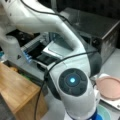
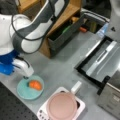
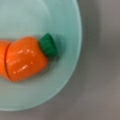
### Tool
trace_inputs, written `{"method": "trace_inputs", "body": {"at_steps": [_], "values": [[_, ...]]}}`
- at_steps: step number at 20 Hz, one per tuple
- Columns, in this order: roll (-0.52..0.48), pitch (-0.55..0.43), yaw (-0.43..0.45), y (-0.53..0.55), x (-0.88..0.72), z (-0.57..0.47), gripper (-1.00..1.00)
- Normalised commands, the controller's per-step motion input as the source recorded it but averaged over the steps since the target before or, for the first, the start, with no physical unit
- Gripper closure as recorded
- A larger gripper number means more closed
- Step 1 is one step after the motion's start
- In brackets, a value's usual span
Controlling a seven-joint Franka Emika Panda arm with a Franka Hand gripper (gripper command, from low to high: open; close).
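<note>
Orange carrot (image 3: pixel 23 58) lies on the teal plate (image 3: pixel 67 30) on the grey desk (image 2: pixel 60 70), left of a pink pan (image 2: pixel 61 106). Whether the end effector (image 2: pixel 25 75), just above the plate's rim, is wide or narrow, I cannot tell.

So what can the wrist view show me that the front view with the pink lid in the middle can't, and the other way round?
Only the wrist view shows the toy carrot's green top and the seam across its orange body.

Only a front view shows the gripper at the plate's edge, the pink lid on its white base, the wooden box and the metal tray.

Both show the toy carrot lying on the teal plate, which sits on the grey table.
</note>
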Motion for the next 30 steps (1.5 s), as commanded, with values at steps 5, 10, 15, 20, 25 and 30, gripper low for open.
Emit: {"method": "trace_inputs", "body": {"at_steps": [5, 10, 15, 20, 25, 30], "values": [[-0.274, -0.001, -0.053, 0.52, -0.33, 0.28, -1.0], [-0.318, -0.062, -0.023, 0.49, -0.41, 0.14, -1.0], [-0.385, -0.058, -0.089, 0.46, -0.43, 0.03, -1.0], [-0.385, -0.052, -0.157, 0.51, -0.47, 0.03, -1.0], [-0.326, -0.053, -0.153, 0.5, -0.54, 0.1, -1.0], [-0.308, -0.099, -0.063, 0.32, -0.59, 0.01, -1.0]]}}
